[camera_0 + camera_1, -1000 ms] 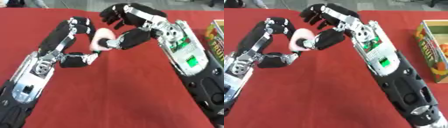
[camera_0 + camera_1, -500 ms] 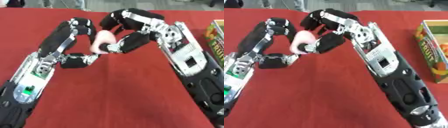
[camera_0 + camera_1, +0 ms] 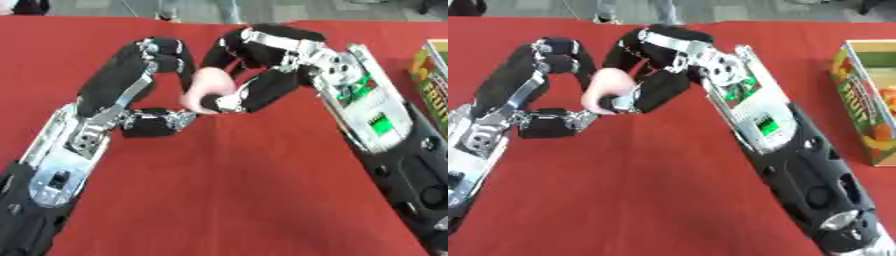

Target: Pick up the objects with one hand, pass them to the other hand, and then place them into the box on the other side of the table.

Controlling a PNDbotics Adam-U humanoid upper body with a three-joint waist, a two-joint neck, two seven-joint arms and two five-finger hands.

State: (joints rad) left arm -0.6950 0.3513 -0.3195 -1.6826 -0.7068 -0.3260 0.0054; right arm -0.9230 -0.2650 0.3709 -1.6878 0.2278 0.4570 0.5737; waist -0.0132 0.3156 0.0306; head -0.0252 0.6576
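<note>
A small rounded pale-pink object [image 3: 208, 86] sits above the red tablecloth [image 3: 227, 190], well left of the colourful cardboard box [image 3: 866, 100]. The black-and-silver left hand [image 3: 153, 67] curls its fingers and thumb round it from the left; the right hand [image 3: 262, 75] closes on it from the box side.

Left robot hand [image 3: 157, 67] and right robot hand [image 3: 262, 70] both clasp a pink object [image 3: 208, 86].
</note>
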